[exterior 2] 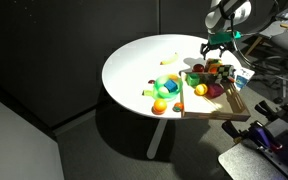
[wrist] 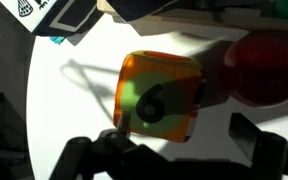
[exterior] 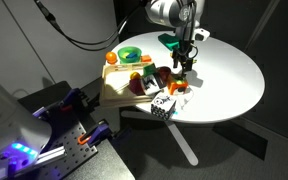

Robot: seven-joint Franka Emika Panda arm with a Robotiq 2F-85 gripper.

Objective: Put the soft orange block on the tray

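The soft orange block (wrist: 159,100) fills the middle of the wrist view. It is orange with a green face and a dark round mark, and it lies on the white table. My gripper (wrist: 174,150) is open, its dark fingers apart at the bottom of that view, just short of the block and not touching it. In an exterior view my gripper (exterior: 186,68) hangs over the table beside the tray (exterior: 109,95), with a small orange shape (exterior: 177,88) just below it. The pale wooden tray (exterior 2: 214,115) holds several toys. In that view my gripper (exterior 2: 216,45) is to the right of the tray.
A red round toy (wrist: 269,65) sits right beside the block. A black-and-white die (exterior: 162,105) lies near the table edge and also shows in the wrist view (wrist: 24,10). Green, yellow and orange toys (exterior 2: 164,88) lie mid-table.
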